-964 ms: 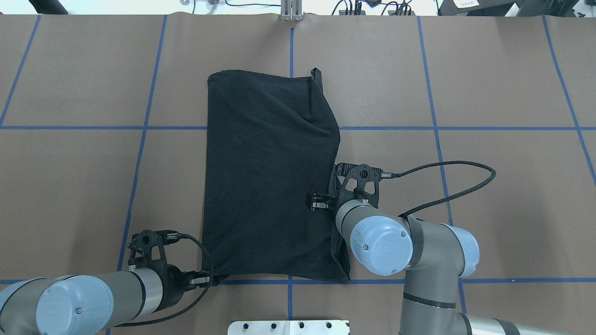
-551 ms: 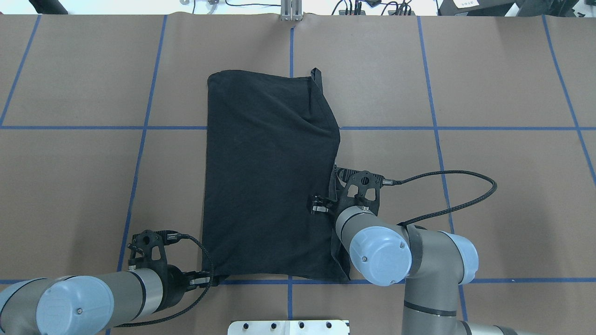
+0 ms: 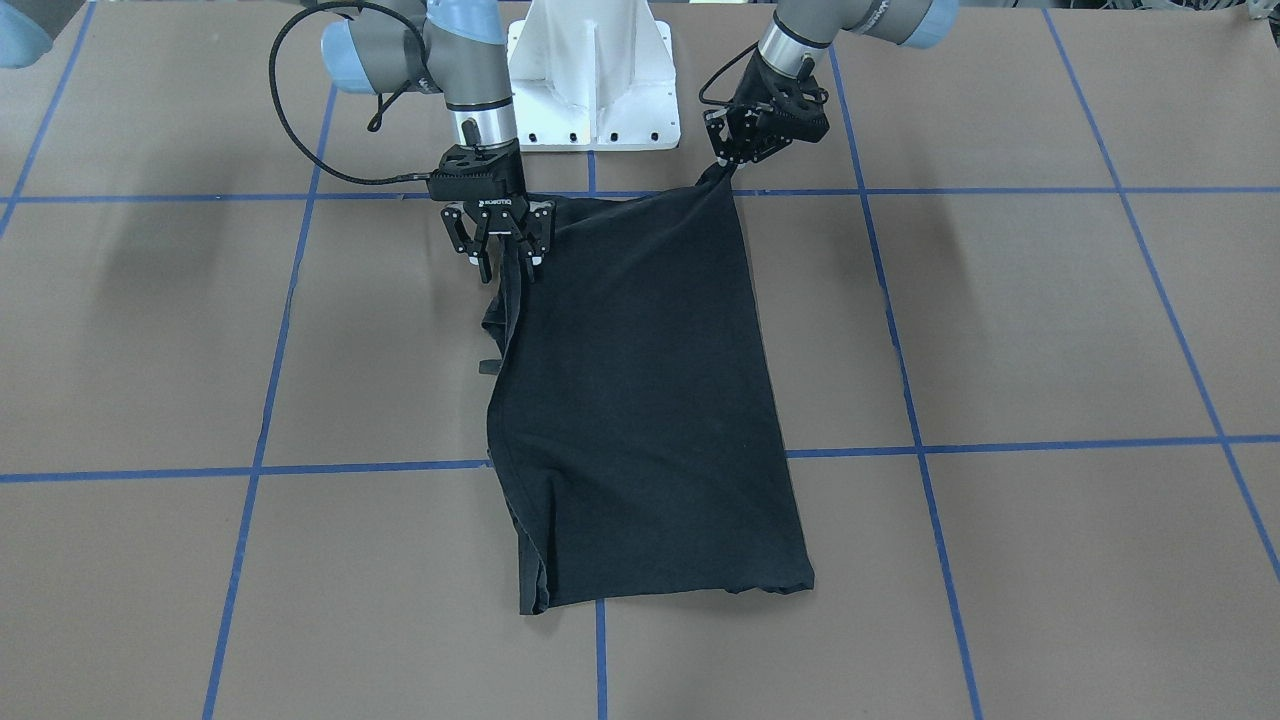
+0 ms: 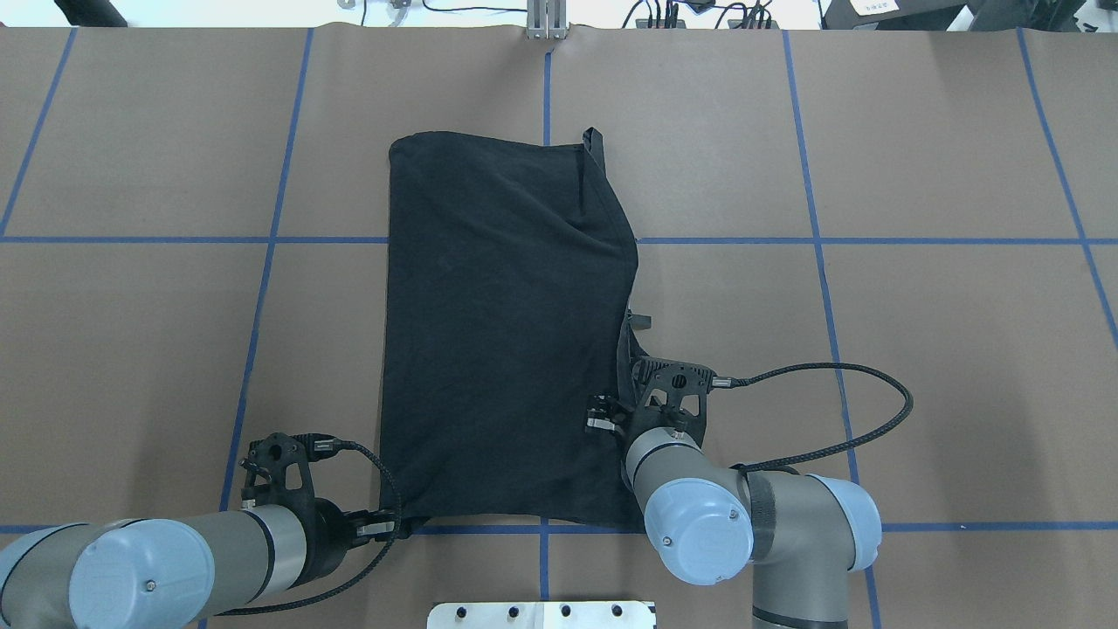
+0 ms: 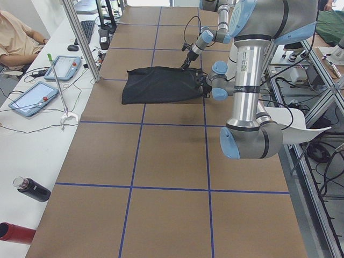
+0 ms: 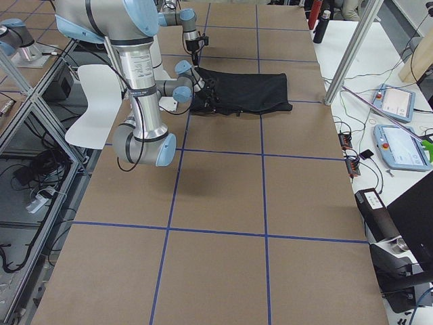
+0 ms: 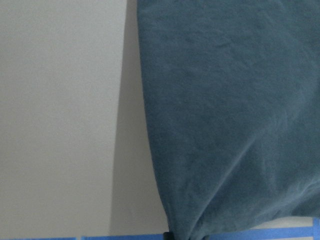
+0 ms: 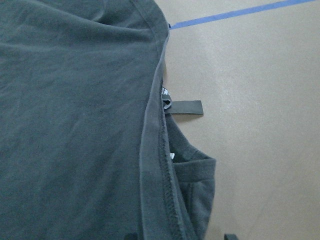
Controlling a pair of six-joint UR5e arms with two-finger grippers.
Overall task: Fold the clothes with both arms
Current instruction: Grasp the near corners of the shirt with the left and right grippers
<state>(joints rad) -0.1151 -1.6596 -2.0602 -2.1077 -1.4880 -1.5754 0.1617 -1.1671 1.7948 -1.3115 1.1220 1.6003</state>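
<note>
We are in a robotics lab. The left arm (image 5: 250, 80) and right arm (image 6: 144, 88) rise from a white pedestal (image 3: 590, 70) at one edge of a long surface (image 4: 131, 349), which is covered in brown paper and marked into squares by blue tape lines (image 4: 262, 288). Aluminium posts (image 5: 80, 40) stand along its far side. Beyond them runs a white bench (image 5: 21, 156) with teach pendants (image 5: 33, 99) and a keyboard (image 5: 87, 29), and a person (image 5: 16, 40) sits there.
</note>
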